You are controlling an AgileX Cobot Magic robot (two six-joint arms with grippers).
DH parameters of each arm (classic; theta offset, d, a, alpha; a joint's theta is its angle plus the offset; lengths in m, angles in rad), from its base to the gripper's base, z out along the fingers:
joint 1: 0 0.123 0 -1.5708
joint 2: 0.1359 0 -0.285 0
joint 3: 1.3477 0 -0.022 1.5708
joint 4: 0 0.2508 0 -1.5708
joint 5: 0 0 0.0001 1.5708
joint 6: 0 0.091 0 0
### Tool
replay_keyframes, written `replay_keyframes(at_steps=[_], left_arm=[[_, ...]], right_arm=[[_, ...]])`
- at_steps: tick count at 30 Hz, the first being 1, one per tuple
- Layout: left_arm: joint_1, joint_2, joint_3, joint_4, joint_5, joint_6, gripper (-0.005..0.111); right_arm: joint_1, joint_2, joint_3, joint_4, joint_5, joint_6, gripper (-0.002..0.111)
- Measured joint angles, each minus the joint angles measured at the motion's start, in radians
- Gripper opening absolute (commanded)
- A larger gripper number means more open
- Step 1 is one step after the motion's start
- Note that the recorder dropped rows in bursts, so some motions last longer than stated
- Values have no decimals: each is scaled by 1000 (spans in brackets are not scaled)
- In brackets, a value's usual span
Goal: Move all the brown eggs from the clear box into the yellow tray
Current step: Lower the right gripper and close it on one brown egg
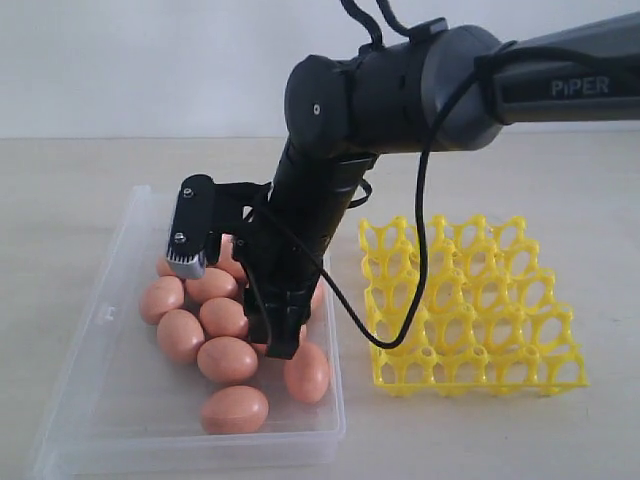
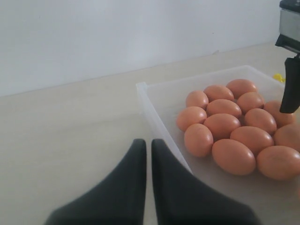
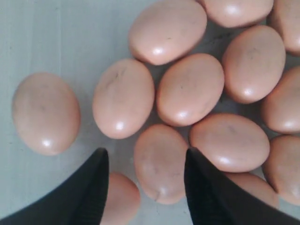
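The right gripper (image 3: 145, 152) hung released astride one brown egg (image 3: 161, 164) in the clear box (image 1: 90, 385); the left gripper (image 2: 148, 143) sat clenched.

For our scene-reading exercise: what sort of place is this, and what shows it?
Probably a robot test bench, not a kitchen: bare table and blank wall, a robot arm over a clear box of brown eggs, beside a yellow tray.

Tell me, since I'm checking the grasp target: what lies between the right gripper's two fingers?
A single brown egg lies between the open fingers of the right gripper, as the right wrist view shows. Whether they touch it cannot be told.
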Motion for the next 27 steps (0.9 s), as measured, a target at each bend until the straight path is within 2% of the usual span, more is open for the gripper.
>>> replay_keyframes(at_steps=[10,14,16,27], left_arm=[[0,0,0,0,0,0,4],[0,0,0,0,0,0,4],[0,0,0,0,0,0,4],[0,0,0,0,0,0,4]], right_arm=[[0,33,0,-75,0,-19,45],[0,33,0,-75,-9,-19,63],[0,33,0,-75,-17,-6,67],[0,35,0,-75,-37,87,66]])
